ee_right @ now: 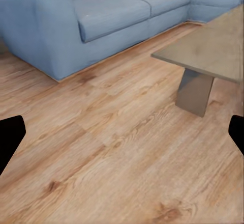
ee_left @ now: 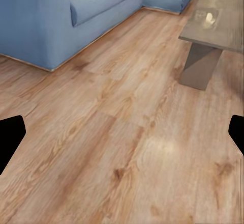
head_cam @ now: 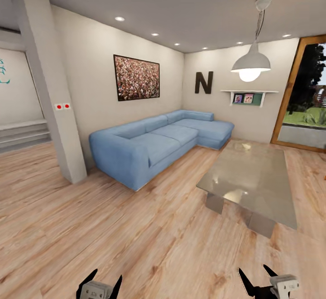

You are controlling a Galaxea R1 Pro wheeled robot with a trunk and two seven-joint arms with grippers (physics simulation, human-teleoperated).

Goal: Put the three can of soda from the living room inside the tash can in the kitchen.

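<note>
I am in the living room, facing a blue corner sofa [head_cam: 158, 142] and a glass coffee table [head_cam: 253, 179] on a wood-plank floor. The can of soda and the tash can are out of view, and so is the kitchen. My left gripper [head_cam: 107, 275] hangs low over bare floor, open and holding nothing. My right gripper [head_cam: 253, 269] is open too, short of the table's near end. In the left wrist view the open left gripper [ee_left: 122, 137] points at floor planks between sofa and table. The right gripper [ee_right: 122, 135] points at floor near a table leg [ee_right: 195, 92].
A white pillar [head_cam: 52, 86] stands at the sofa's left end, with steps [head_cam: 22, 133] behind it. A pendant lamp [head_cam: 251, 63] hangs above the table. Wood-framed glass doors [head_cam: 308, 99] are at the far right. A small pale object [head_cam: 246, 145] lies on the table's far end.
</note>
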